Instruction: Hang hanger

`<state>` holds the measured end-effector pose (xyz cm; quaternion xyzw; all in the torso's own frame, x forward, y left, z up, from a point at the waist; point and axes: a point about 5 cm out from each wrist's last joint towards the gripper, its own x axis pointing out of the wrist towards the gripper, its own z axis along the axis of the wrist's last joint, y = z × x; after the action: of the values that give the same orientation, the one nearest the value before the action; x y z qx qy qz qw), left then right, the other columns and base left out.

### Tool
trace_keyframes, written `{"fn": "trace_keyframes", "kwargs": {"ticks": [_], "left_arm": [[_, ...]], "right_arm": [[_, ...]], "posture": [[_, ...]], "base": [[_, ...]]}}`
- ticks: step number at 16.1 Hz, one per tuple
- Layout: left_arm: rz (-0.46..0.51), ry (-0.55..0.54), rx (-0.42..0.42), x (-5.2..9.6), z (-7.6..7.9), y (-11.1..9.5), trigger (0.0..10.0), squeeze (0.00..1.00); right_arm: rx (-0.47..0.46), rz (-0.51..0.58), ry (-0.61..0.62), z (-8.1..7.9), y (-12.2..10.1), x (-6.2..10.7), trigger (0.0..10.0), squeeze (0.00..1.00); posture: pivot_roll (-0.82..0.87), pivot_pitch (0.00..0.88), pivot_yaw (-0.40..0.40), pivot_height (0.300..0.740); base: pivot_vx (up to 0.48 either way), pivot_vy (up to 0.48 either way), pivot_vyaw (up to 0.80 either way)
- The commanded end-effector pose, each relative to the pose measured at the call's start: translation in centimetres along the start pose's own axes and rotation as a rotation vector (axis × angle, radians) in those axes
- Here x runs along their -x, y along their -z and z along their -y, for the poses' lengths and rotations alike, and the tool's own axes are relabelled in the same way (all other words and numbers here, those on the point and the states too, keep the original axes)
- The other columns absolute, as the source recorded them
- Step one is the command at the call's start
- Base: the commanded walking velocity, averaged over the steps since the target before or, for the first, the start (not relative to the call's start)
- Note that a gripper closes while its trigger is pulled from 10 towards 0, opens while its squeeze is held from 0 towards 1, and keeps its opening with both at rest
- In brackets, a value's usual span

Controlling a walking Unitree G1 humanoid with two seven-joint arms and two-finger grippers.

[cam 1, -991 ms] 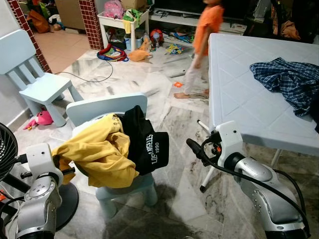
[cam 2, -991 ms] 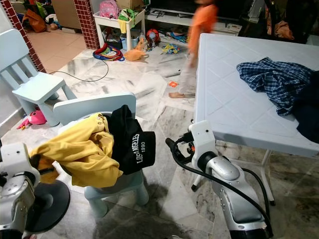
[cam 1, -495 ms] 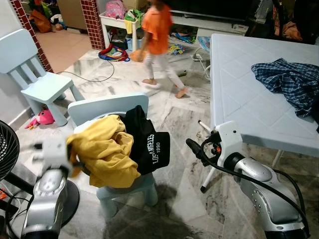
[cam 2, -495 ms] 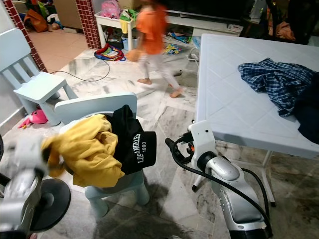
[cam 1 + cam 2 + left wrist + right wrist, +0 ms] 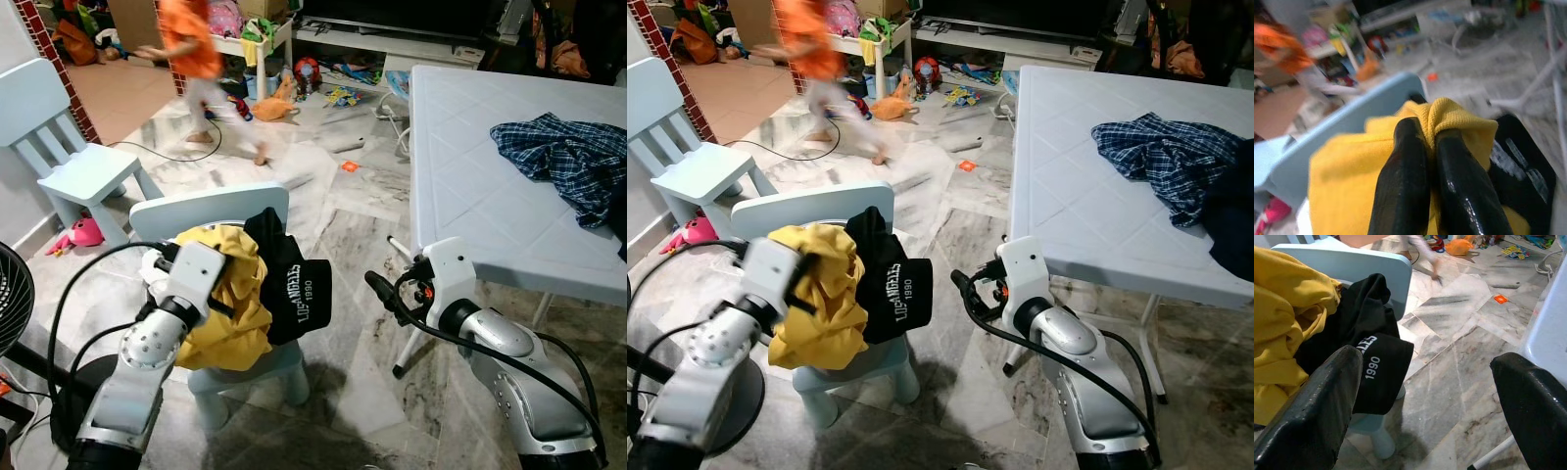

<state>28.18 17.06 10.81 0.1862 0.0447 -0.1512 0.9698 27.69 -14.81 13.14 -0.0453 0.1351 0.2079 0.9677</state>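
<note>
Left gripper (image 5: 1430, 142) pinched tight on a fold of the yellow garment (image 5: 235, 304), lower-left of frame, heaped with a black garment (image 5: 294, 284) on the pale-blue chair (image 5: 211, 211). Right gripper (image 5: 1425, 396) spread wide, empty, centre-right beside the bench (image 5: 470, 186).

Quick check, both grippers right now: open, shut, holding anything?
Left gripper: shut on the yellow garment on the small chair.
Right gripper: open, holding nothing, beside the chair.
</note>
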Motion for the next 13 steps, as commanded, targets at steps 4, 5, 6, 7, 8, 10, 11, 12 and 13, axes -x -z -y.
{"fn": "trace_keyframes", "kwargs": {"ticks": [4,5,6,7,8,10,11,12,13], "left_arm": [[-0.185,-0.197,0.22,3.1,0.3,2.4,0.0,0.0],[-0.225,-0.247,0.253,4.6,0.5,2.8,0.0,0.0],[-0.247,-0.24,0.257,5.3,1.0,3.0,0.0,0.0],[-0.29,-0.223,0.297,6.2,1.7,3.3,0.0,0.0],[-0.329,-0.218,0.344,6.8,2.2,3.6,0.0,0.0],[-0.437,-0.189,0.457,7.9,3.2,4.5,0.0,0.0],[-0.464,-0.197,0.459,8.3,3.1,4.8,0.0,0.0],[-0.482,-0.208,0.467,8.6,2.9,5.0,0.0,0.0],[-0.501,-0.215,0.467,8.8,2.6,5.3,0.0,0.0]], "right_arm": [[0.007,-0.005,0.01,0.2,0.1,-0.1,10.0,0.0],[0.007,-0.008,0.009,0.1,0.2,-0.2,10.0,0.0],[0.006,-0.009,0.007,0.1,0.3,-0.3,10.0,0.0],[0.005,-0.009,0.002,0.0,0.3,-0.4,10.0,0.0],[0.003,-0.009,-0.003,-0.2,0.3,-0.5,10.0,0.0],[0.001,-0.008,-0.016,-0.5,0.3,-0.7,10.0,0.0],[0.001,-0.008,-0.017,-0.5,0.4,-0.8,10.0,0.0],[0.002,-0.008,-0.017,-0.5,0.4,-0.8,10.0,0.0],[0.001,-0.008,-0.014,-0.3,0.4,-0.8,10.0,0.0]], "posture": [[-0.07,0.048,-0.033,0.74],[-0.07,0.048,-0.033,0.74],[-0.06,0.051,-0.038,0.74],[-0.06,0.051,-0.038,0.74],[-0.04,0.054,-0.043,0.74],[-0.03,0.056,-0.045,0.74],[-0.03,0.057,-0.045,0.74],[-0.03,0.058,-0.042,0.74],[-0.03,0.059,-0.04,0.74]], "base": [[0.0,0.0,0.0],[0.0,0.0,0.0],[0.0,0.0,0.0],[0.0,0.0,0.0],[0.0,0.0,0.0],[0.0,0.0,0.0],[0.0,0.0,0.0],[0.0,0.0,0.0],[0.0,0.0,0.0]]}}
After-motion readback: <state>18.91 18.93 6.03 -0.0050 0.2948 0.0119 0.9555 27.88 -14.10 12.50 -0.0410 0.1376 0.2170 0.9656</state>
